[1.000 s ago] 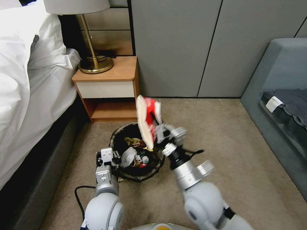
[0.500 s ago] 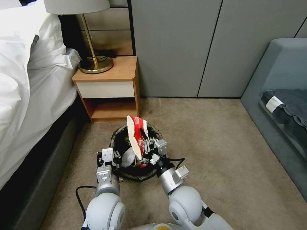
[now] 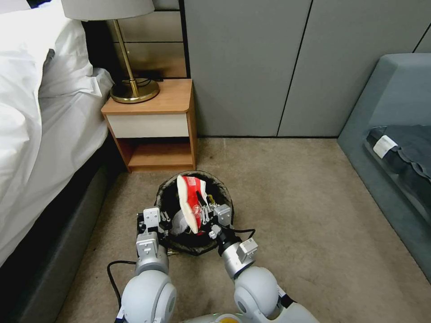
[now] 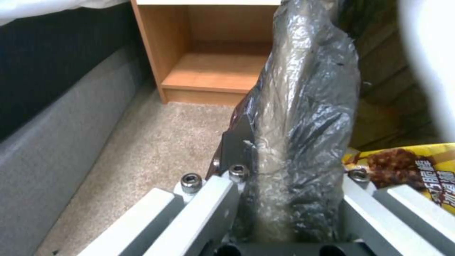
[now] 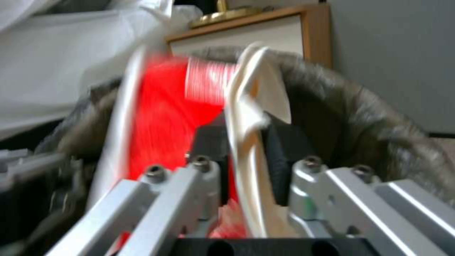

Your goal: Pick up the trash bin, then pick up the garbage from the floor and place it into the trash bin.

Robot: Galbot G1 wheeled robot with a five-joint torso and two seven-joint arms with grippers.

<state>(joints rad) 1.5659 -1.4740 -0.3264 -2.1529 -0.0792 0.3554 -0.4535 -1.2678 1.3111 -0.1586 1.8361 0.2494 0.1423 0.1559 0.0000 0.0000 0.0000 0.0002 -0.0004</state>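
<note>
Over the trash bin (image 3: 165, 190), red-and-white wrapper (image 3: 188, 199) in right hand (image 3: 207, 214).

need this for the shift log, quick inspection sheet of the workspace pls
surface: beige carpet, small piece of litter on it by the bin
job's things: trash bin holds scraps; red-and-white wrapper over its opening
clutter: nothing seen
grippers: left gripper shut on the bin's bagged rim; right gripper opening around the wrapper
cables: black cable looped beside the left arm
surroundings: bed, nightstand with lamp, grey sofa
</note>
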